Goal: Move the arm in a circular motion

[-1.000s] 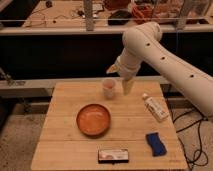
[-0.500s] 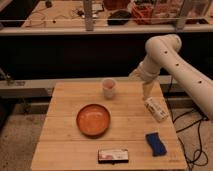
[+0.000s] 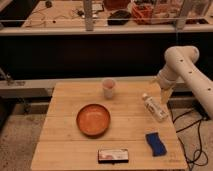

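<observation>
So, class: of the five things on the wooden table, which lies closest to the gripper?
The white bottle, lying on its side at the table's right edge. The gripper, on the arm, hangs just beside its cap end; cup, bowl, sponge and box sit farther off.

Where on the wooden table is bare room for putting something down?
Bare: the left strip beside the round orange bowl, and between the small pink cup and white bottle. Crowded: the right edge, where the gripper on the white arm hangs.
</observation>
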Available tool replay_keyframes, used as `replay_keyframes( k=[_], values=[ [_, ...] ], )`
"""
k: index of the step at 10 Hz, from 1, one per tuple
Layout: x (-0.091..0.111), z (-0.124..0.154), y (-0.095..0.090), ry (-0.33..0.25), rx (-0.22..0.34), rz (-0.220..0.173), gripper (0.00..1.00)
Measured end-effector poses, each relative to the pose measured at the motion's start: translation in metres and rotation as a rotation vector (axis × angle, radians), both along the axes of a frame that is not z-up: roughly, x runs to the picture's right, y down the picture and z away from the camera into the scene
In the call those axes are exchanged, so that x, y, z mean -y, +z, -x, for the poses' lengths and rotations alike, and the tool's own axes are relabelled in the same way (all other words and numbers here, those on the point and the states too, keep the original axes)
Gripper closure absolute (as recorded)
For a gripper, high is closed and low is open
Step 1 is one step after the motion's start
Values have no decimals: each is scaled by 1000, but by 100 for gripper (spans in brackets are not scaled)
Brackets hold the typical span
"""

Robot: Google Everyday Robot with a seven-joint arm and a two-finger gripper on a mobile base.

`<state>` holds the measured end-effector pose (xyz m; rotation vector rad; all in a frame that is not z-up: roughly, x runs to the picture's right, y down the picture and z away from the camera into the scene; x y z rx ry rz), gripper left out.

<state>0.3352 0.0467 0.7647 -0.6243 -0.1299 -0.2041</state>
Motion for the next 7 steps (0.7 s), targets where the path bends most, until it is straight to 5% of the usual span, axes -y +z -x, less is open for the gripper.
replay_keyframes(
  k=[4,7],
  values=[
    [-24,0,-34,8,-46,-3,20],
    [-66,29,-86,26,-57,6,20]
  ],
)
